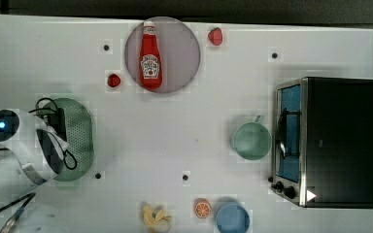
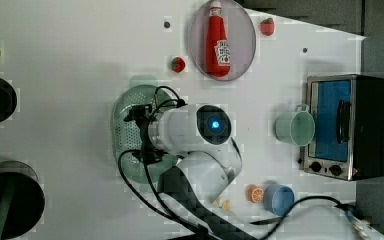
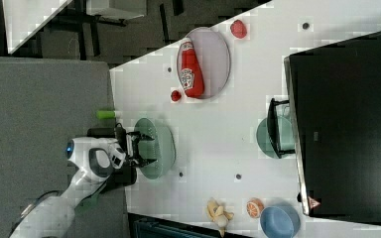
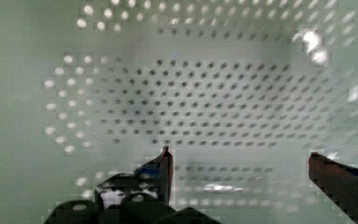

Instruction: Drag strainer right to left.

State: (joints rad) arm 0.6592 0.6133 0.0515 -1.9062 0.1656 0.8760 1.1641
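White bench (image 1: pixel 184 131), big and flat, under everything. Pale green strainer (image 1: pixel 80 138) right under the tool (image 4: pixel 240 170), at the top view's left end of the bench, holes close in the wrist view. Tool wide open, holding nothing, fingers (image 4: pixel 165 168) apart above the strainer's bottom. Far from the tool, red ketchup bottle (image 1: pixel 151 56) on a round plate; label too small to read.

In the top view, the strainer (image 1: pixel 80 141) lies at nine o'clock on the table (image 1: pixel 175 131), under the gripper (image 1: pixel 58 127). A ketchup bottle (image 1: pixel 151 56) lies on a plate (image 1: pixel 182 53) at twelve. The toaster oven (image 1: pixel 328 141) stands at three, the cup (image 1: pixel 251 141) just beside it. A bowl (image 1: pixel 232 218) sits at five.
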